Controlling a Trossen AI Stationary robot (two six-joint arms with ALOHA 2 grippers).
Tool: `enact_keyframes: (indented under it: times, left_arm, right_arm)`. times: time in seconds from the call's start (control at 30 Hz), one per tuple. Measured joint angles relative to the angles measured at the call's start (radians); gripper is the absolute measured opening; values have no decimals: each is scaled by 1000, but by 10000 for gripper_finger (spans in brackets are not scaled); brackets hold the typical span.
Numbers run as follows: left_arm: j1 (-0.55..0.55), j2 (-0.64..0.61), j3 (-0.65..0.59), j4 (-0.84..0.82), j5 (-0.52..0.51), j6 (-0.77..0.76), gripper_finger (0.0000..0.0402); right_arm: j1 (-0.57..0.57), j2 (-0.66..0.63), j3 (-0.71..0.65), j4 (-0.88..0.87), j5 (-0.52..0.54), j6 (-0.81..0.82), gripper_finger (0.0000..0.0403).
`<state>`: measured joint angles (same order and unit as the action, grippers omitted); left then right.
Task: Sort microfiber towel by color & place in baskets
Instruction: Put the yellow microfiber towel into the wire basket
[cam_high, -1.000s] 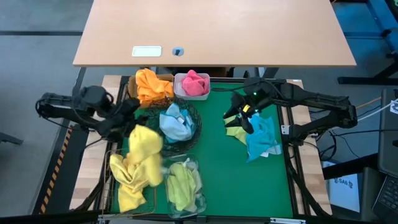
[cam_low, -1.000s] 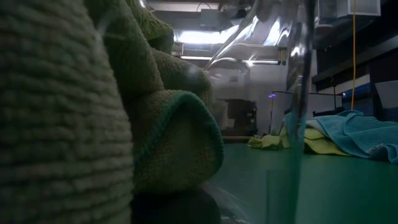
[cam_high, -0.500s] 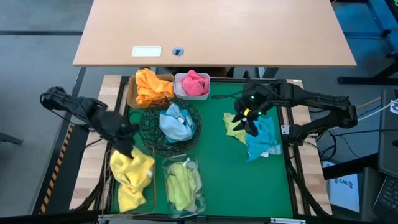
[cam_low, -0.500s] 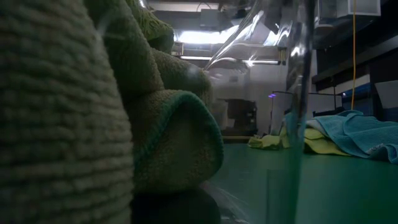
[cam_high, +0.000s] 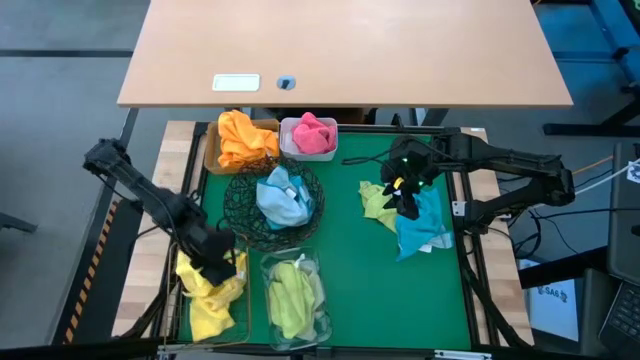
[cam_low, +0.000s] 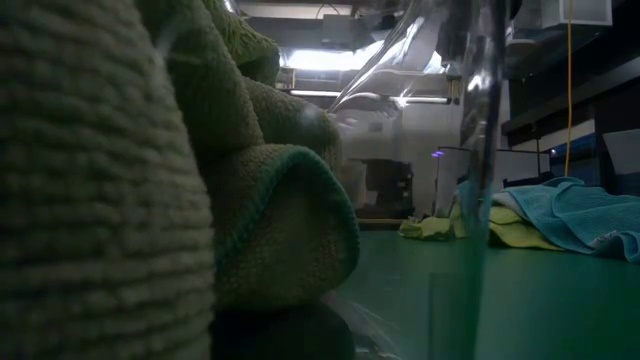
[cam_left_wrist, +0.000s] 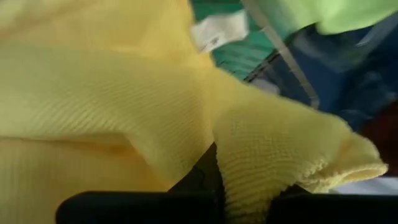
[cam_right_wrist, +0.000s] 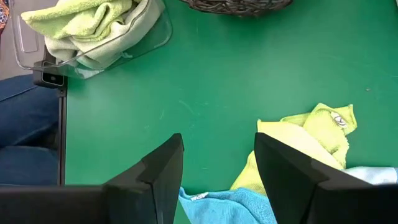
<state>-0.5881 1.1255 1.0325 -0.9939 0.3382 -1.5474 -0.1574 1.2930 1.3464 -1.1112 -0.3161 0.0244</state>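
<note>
Left tool (cam_high: 218, 268) dropped onto rectangular wire basket (cam_high: 240, 322), clamped on yellow fuzzy towel (cam_high: 205, 295); right tool (cam_high: 404, 192) spread, empty (over loose pile). Risk: towel drapes over rim, snags fingers.

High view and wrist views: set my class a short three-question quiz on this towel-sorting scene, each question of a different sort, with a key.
1. True or false: the pink towel lies in the white tub.
2. Multiple choice: the left end effector is shut on which towel? A) the yellow towel B) an orange one C) a pink one
3. Short answer: which two towel colours lie loose on the green mat below the right end effector?

Key
1. True.
2. A. It is down over the wire basket at the near left.
3. The pale green towel and the blue towel; the right end effector is open above them.
</note>
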Motion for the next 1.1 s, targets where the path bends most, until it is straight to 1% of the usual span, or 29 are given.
enact_keyframes:
  times: [0.17,0.27,0.5,0.57,0.67,0.8,0.9,0.97,1.1]
  left_arm:
    - [-30,97,0,-7,76,-67,44]
    - [-41,144,0,-8,123,-76,71]
    - [-55,237,0,20,114,-76,121]
    - [-55,252,0,34,134,-75,130]
    - [-48,255,0,37,179,-79,136]
    - [-47,245,0,47,211,-104,137]
    - [-45,220,0,48,216,-130,137]
    - [-46,192,0,58,200,-146,138]
    - [-46,123,0,80,95,-178,138]
  right_arm:
    - [0,0,0,0,0,-33,198]
    - [0,0,0,0,0,-36,198]
    - [0,0,0,-18,2,-59,198]
    - [0,0,0,-16,2,-59,198]
    - [0,0,0,-16,2,-59,198]
    - [0,0,0,-17,2,-59,198]
    - [0,0,0,-17,2,-59,198]
    - [0,0,0,-17,2,-59,198]
    - [0,0,0,-17,2,-59,198]
